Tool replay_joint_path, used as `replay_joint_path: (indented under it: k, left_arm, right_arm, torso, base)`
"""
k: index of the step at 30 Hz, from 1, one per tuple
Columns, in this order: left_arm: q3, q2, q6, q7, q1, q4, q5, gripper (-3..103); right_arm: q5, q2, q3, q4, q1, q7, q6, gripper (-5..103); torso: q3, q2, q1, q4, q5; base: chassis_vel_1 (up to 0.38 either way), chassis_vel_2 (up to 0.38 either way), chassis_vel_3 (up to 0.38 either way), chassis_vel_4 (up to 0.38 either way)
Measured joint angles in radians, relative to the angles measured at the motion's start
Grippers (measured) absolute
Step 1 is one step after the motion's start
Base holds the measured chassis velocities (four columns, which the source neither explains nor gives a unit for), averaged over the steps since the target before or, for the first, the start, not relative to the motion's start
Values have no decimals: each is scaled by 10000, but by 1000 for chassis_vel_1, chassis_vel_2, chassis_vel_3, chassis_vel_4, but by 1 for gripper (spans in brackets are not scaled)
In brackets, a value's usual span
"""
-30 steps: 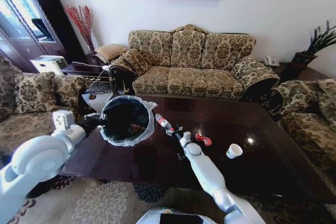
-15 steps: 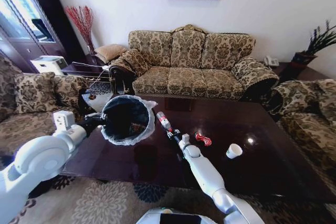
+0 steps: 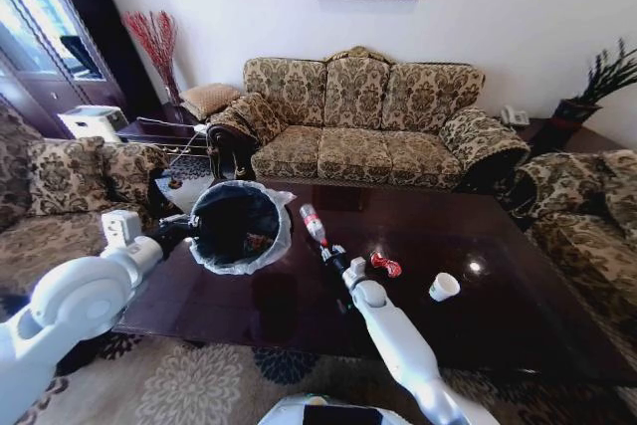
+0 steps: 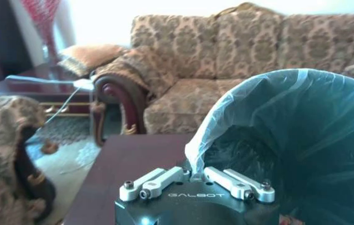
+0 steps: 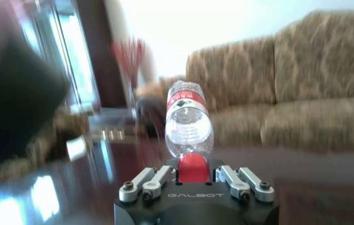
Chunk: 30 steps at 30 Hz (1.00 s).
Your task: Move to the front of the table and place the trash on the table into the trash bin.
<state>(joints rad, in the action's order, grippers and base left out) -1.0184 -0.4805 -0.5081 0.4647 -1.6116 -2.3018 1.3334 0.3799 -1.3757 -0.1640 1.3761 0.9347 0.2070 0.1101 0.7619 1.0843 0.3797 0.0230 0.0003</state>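
Right gripper (image 3: 327, 250) clamped on the red-capped neck of a clear plastic bottle with a red label (image 3: 313, 223), held clear of the large glossy dark brown wooden bench (image 3: 498, 330), base tipped up and away toward the sofa. Seen from the right wrist: bottle (image 5: 188, 121) standing straight out from the right gripper (image 5: 192, 172), cap pinched between the fingers.

Left gripper (image 3: 189, 230) closed on the folded-over translucent liner of the small round black trash bin (image 3: 244, 268), holding it tilted at the bench's left side, mouth turned toward the bottle. Seen from the left wrist: liner edge nipped at the left gripper (image 4: 193, 178), trash bin (image 4: 327, 93) just beyond.

Farther right on the bench, well apart from the bin: a red crumpled wrapper (image 3: 385, 265) and a small white paper cup (image 3: 444, 287), both waiting.

Step in hand, by judgement: carrying the bottle to the bin. Next: bring it across the last gap until its body hangs over the liner's opening, then release; aim matters, given the tilted mouth.

Against a second ago: bottle higher, more upright and farther toward the sofa; bin slightly shifted; wrapper and cup unmoved.
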Motion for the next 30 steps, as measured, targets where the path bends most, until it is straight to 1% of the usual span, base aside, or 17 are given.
replay_joint_path:
  k: [1, 2, 4, 5, 6, 8, 9, 12, 13, 15, 19, 21, 24, 26, 28, 29, 30]
  left_arm:
    - [5, 77, -41, 79, 35, 239, 109, 0]
    - [5, 77, -41, 79, 35, 239, 109, 0]
    - [-5, 259, -85, 302, 24, 611, 315, 0]
    - [-5, 259, -85, 302, 24, 611, 315, 0]
    - [32, 413, -86, 470, 35, 827, 416, 0]
    - [131, 715, -82, 558, 51, 1168, 485, 0]
    - [131, 715, -82, 558, 51, 1168, 485, 0]
    - [184, 847, -90, 627, 36, 1261, 532, 0]
    - [184, 847, -90, 627, 36, 1261, 532, 0]
    - [220, 846, -132, 653, 25, 1181, 533, 0]
    - [255, 847, -154, 644, 42, 1166, 475, 0]
    - [267, 845, -136, 641, 45, 1225, 338, 0]
    - [293, 716, 146, 828, 40, 1533, -319, 0]
    - [294, 676, 199, 904, 41, 1588, -401, 0]
    - [359, 561, 453, 1079, 163, 1883, -727, 0]
    - [359, 561, 453, 1079, 163, 1883, -727, 0]
    - [404, 521, 572, 1088, 217, 2002, -894, 0]
  right_arm:
    - [443, 252, -148, 1023, 238, -1, -18, 23]
    - [443, 252, -148, 1023, 238, -1, -18, 23]
    - [1200, 729, -362, 2838, 629, 323, 32, 23]
    - [1200, 729, -362, 2838, 629, 323, 32, 23]
    - [1532, 1054, -422, 3700, 825, 487, 80, 23]
    - [2171, 1620, -404, 5104, 1183, 916, 566, 23]
    - [2171, 1620, -404, 5104, 1183, 916, 566, 23]
    - [2550, 1817, -148, 6118, 1314, 1730, 1197, 23]
    - [2550, 1817, -148, 6118, 1314, 1730, 1197, 23]
    - [2759, 1883, 211, 6676, 1322, 2350, 1124, 23]
    - [2821, 2177, 830, 6986, 1512, 3078, 834, 23]
    - [2830, 2351, 1113, 7054, 1647, 3087, 757, 23]
    - [3201, 3064, 1929, 7802, 2479, 2721, 120, 23]
    - [3270, 3157, 2022, 7936, 2577, 2588, 27, 23]
    - [3686, 3526, 2380, 8771, 2984, 1512, -836, 23]
    - [3686, 3526, 2380, 8771, 2984, 1512, -836, 23]
    - [3949, 3603, 2496, 9102, 3005, 879, -1315, 23]
  torso:
    - [0, 0, 0, -2, -3]
    - [0, 0, 0, -2, -3]
    - [0, 0, 0, 8, -4]
    - [0, 0, 0, 8, -4]
    - [0, 0, 0, 6, 0]
    - [-1, 1, -1, -1, -7]
    - [-1, 1, -1, -1, -7]
    - [-1, 1, 0, 5, 0]
    - [-1, 1, 0, 5, 0]
    - [0, 1, 0, 6, -1]
    - [-1, 1, 0, 5, -5]
    - [-1, 1, -1, 4, -3]
    - [0, 1, 1, -2, -3]
    - [0, 1, 0, -1, -5]
    - [-1, 2, -1, 5, -6]
    - [-1, 2, -1, 5, -6]
    - [-1, 2, -2, 4, -6]
  base:
    - [0, 0, 0, 0]
    - [0, 0, 0, 0]
    - [0, 0, 0, 0]
    - [0, 0, 0, 0]
    - [0, 0, 0, 0]
    - [0, 0, 0, 0]
    - [0, 0, 0, 0]
    - [0, 0, 0, 0]
    - [0, 0, 0, 0]
    - [0, 0, 0, 0]
    - [0, 0, 0, 0]
    - [0, 0, 0, 0]
    - [0, 0, 0, 0]
    - [0, 0, 0, 0]
    - [0, 0, 0, 0]
    - [0, 0, 0, 0]
    - [0, 0, 0, 0]
